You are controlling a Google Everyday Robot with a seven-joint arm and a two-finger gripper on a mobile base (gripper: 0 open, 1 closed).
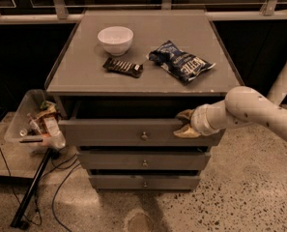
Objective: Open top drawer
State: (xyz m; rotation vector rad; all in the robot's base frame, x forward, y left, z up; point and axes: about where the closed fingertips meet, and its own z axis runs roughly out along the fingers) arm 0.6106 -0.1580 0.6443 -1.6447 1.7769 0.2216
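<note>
The top drawer (109,132) is a wide grey panel with a small round knob (144,136) at its centre. It stands slightly pulled out, with a dark gap above it under the cabinet top. My gripper (184,123) comes in from the right on a white arm (249,110). It sits at the right part of the drawer's top edge. One tan finger (185,114) is over the edge, inside the gap. The other finger (183,133) is on the front face, so the gripper clasps the panel.
On the cabinet top (80,76) lie a white bowl (115,39), a dark snack bar (123,67) and a blue chip bag (180,64). Two slimmer drawers (144,161) sit below. A plastic bin of clutter (36,122), a black pole and cables are at the left on the floor.
</note>
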